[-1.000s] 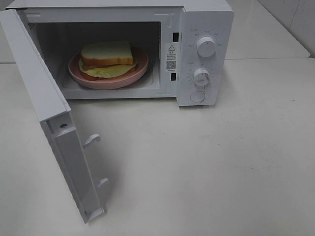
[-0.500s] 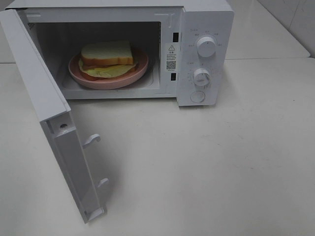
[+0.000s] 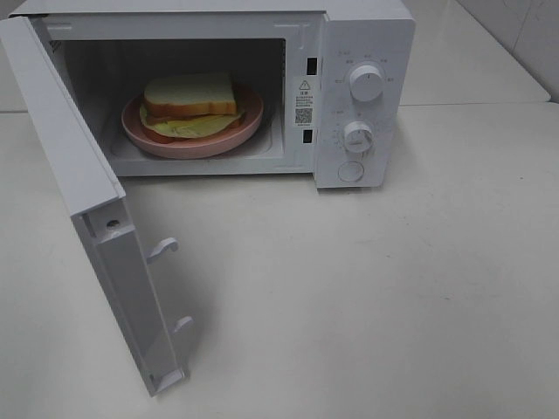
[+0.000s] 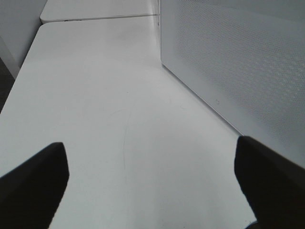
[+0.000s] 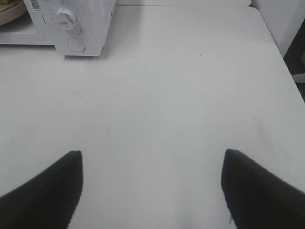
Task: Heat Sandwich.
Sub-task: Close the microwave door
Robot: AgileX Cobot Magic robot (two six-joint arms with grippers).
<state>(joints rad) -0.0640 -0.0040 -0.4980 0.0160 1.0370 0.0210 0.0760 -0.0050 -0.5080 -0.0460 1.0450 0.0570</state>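
Observation:
The sandwich [image 3: 190,105], white bread with tan crust over yellow-green and reddish filling, lies on a round pink plate [image 3: 148,138] inside the open white microwave [image 3: 362,52]. The microwave door [image 3: 83,192] swings out to the left toward the front. Neither arm shows in the high view. My left gripper [image 4: 150,179] is open over bare table beside the door's perforated outer face [image 4: 238,62]. My right gripper [image 5: 151,183] is open above bare table, well short of the microwave's control panel [image 5: 71,28]; a sliver of the pink plate [image 5: 9,12] shows at that view's corner.
Two knobs [image 3: 366,83] and a round button [image 3: 351,171] sit on the panel right of the cavity. The white table [image 3: 393,288] stretches wide in front and to the right. A seam to a second table [image 3: 472,103] runs behind on the right.

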